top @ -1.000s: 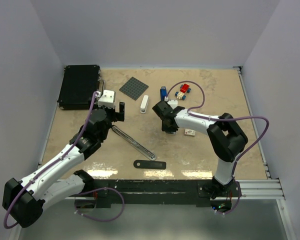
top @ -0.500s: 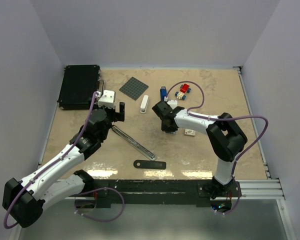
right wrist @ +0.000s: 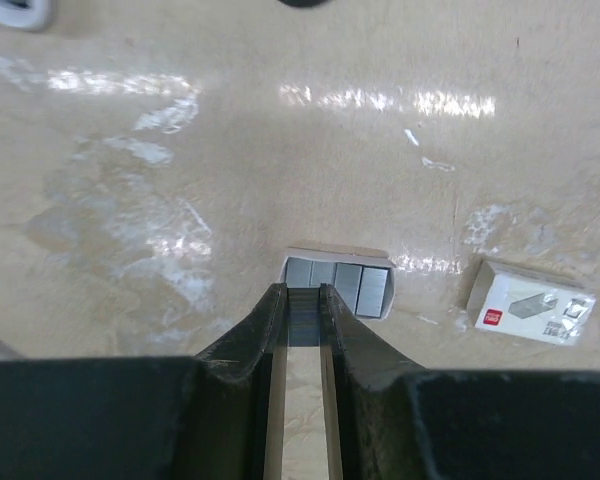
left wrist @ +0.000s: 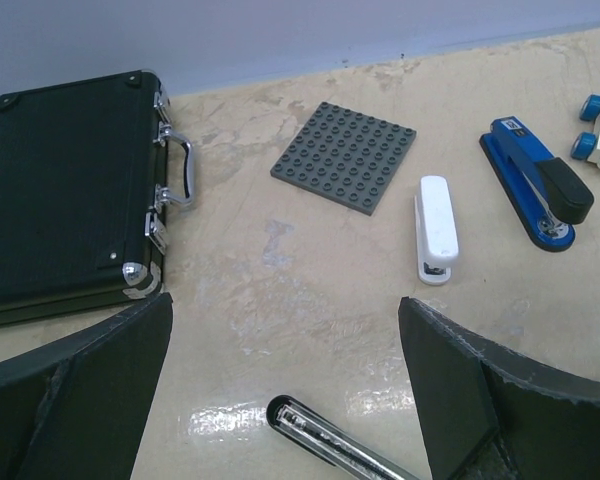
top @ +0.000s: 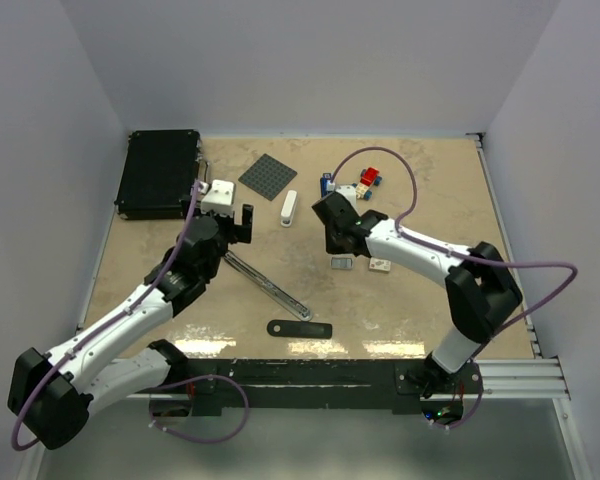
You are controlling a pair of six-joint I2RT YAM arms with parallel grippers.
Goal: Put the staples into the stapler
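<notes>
- Left gripper [left wrist: 285,330]: fingers spread wide, touching nothing, poised by the far end of one chrome rail [left wrist: 332,441].
- Right gripper [right wrist: 302,293]: fingers drawn almost together, seemingly pinching one thin strip of the staples [right wrist: 356,285]. The open grey tray lies flat on the table [top: 450,200], mid-right.
- One white sleeve [right wrist: 531,302] with a red mark, just right of the tray and apart from it.
- Two staplers near the back: one white stapler [left wrist: 435,226] and one blue stapler [left wrist: 536,182], side by side with a gap between.
- One black case [left wrist: 62,207] against the back-left edge; one grey studded plate [left wrist: 346,157] between the case and the staplers.
- One toy car [top: 366,182] near the back; one flat black bar [top: 300,328] near the front edge.
- Open tabletop right of the sleeve, as far as the right edge.
</notes>
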